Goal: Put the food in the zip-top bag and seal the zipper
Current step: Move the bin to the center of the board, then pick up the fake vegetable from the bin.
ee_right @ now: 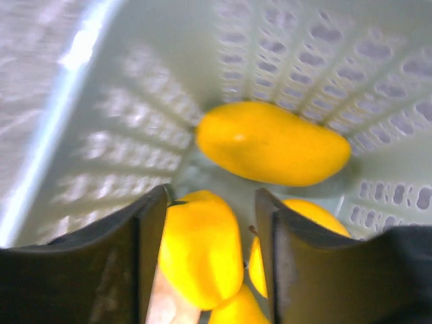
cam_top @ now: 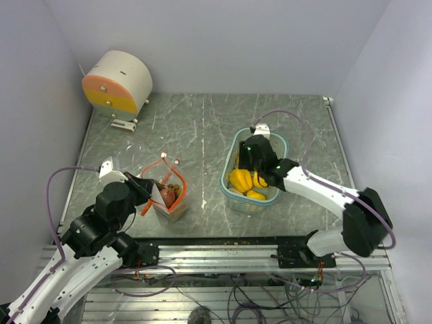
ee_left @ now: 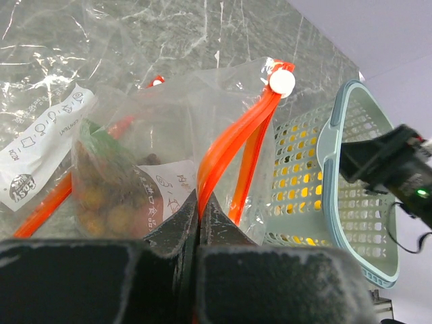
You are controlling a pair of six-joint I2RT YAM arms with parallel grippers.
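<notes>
The clear zip-top bag [cam_top: 167, 196] with an orange zipper [ee_left: 233, 138] stands open on the table. A bunch of small brown fruits [ee_left: 101, 199] and a reddish fruit [cam_top: 169, 196] lie inside it. My left gripper [cam_top: 148, 192] is shut on the bag's orange zipper edge [ee_left: 200, 196]. Several yellow-orange fruits [cam_top: 241, 179] lie in the pale teal basket [cam_top: 233, 145]. My right gripper [cam_top: 248, 169] is down in the basket, open, its fingers [ee_right: 152, 223] above one yellow fruit [ee_right: 202, 250]. Another yellow fruit [ee_right: 273, 143] lies just beyond.
A round cream and orange device [cam_top: 116, 82] stands at the back left corner. The basket [ee_left: 351, 182] is just right of the bag. White walls close the table on three sides. A metal rail [cam_top: 223, 255] runs along the near edge.
</notes>
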